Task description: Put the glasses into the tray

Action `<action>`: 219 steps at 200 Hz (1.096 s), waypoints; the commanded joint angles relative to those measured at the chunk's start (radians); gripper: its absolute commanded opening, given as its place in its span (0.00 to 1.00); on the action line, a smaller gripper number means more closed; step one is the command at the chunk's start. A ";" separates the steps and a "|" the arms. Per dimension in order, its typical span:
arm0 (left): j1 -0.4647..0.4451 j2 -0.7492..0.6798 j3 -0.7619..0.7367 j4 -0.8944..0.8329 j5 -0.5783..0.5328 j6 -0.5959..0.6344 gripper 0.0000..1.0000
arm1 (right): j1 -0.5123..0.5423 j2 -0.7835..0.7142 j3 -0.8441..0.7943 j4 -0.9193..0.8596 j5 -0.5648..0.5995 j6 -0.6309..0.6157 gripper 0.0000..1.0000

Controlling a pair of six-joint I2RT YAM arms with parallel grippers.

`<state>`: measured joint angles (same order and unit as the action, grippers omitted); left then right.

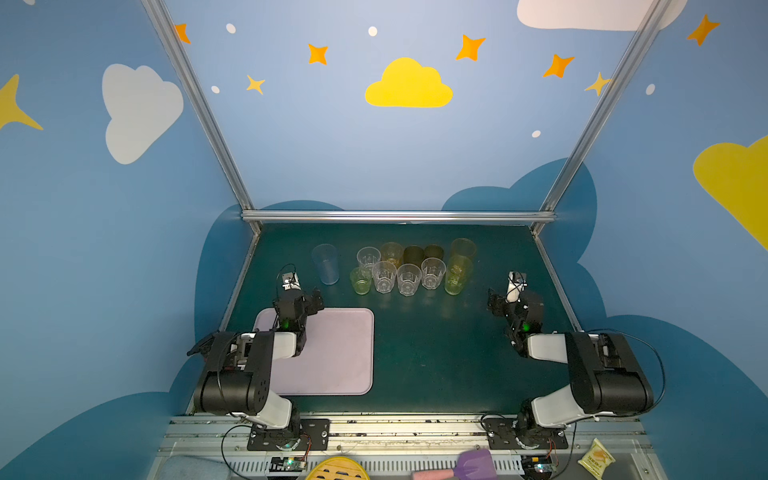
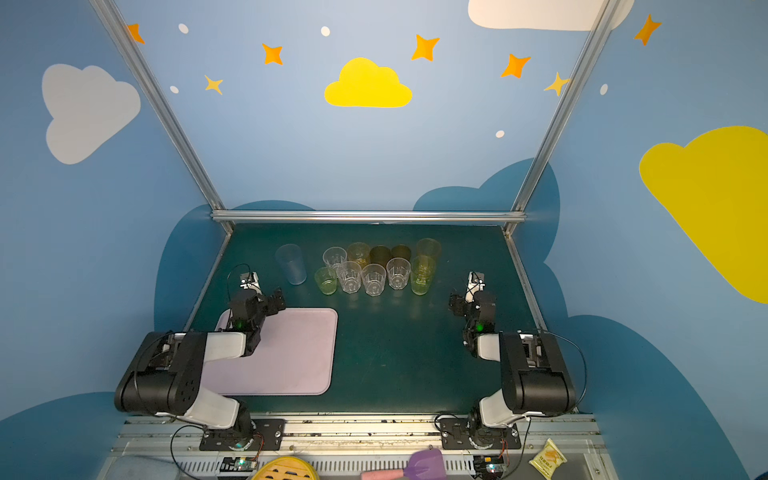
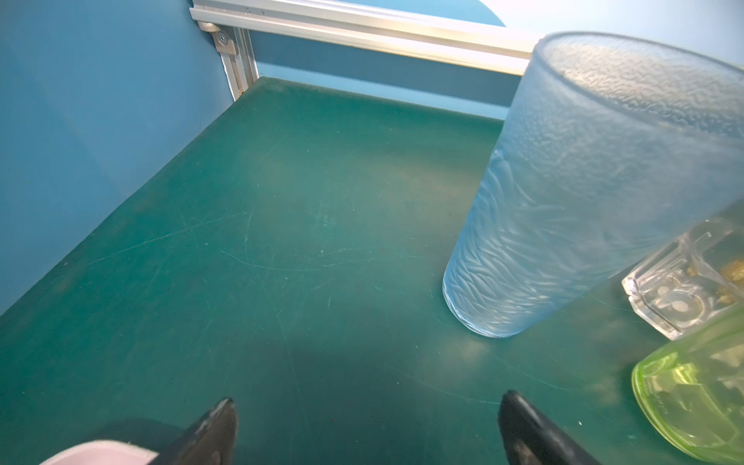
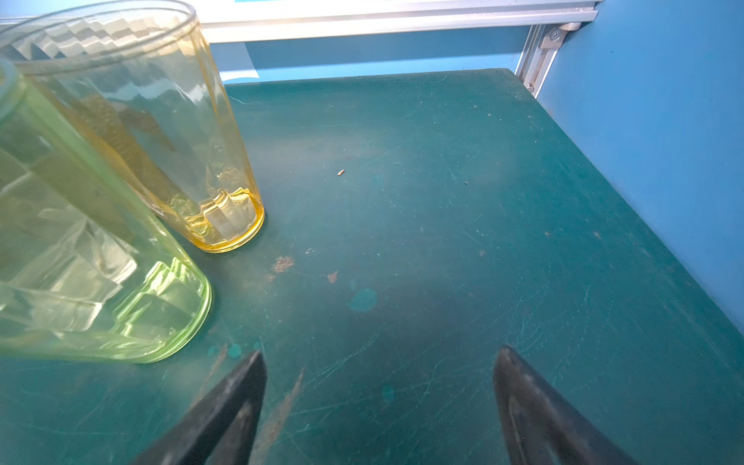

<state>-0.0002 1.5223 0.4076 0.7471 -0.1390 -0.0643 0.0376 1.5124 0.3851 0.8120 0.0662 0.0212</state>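
glasses: eleven, upright on green table beyond lilac tray | four clear faceted tumblers, two brown tumblers, one each: tall pale-blue, short green, short yellow, tall amber, tall yellow-green | left gripper: jaws spread, holding nothing | right gripper: jaws spread, holding nothing

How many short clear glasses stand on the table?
4 short clear glasses: three in the front row, left, middle, right; the fourth behind them, at the left. None seems hidden.

Both top views overlook the whole table from above; wrist cameras skim it closely.
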 commanded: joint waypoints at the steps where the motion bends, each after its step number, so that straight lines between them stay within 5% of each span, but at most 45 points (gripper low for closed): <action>1: 0.005 0.001 0.017 -0.011 0.010 -0.006 1.00 | 0.005 0.008 0.006 0.020 -0.005 -0.004 0.87; 44: 0.006 -0.001 0.015 -0.006 0.011 -0.005 1.00 | 0.005 0.005 0.003 0.025 -0.006 -0.004 0.87; 58: 0.006 -0.014 0.025 -0.039 0.011 -0.005 1.00 | -0.004 0.005 0.003 0.024 -0.164 -0.059 0.87; 84: 0.002 -0.075 0.037 -0.104 -0.012 -0.009 1.00 | 0.008 -0.033 0.008 -0.012 -0.121 -0.055 0.87; 139: -0.076 -0.168 0.020 -0.159 -0.137 0.023 1.00 | 0.034 -0.332 -0.008 -0.325 0.060 0.047 0.87; 175: -0.163 -0.211 0.065 -0.247 -0.279 0.048 1.00 | 0.027 -0.573 0.009 -0.662 0.206 0.264 0.88; 219: -0.281 -0.356 0.161 -0.524 -0.383 -0.044 1.00 | 0.023 -0.738 0.110 -1.025 0.138 0.427 0.88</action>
<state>-0.2337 1.2396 0.4984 0.4240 -0.4232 -0.0494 0.0612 0.8410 0.4309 0.0669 0.2249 0.3119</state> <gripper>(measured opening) 0.996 0.876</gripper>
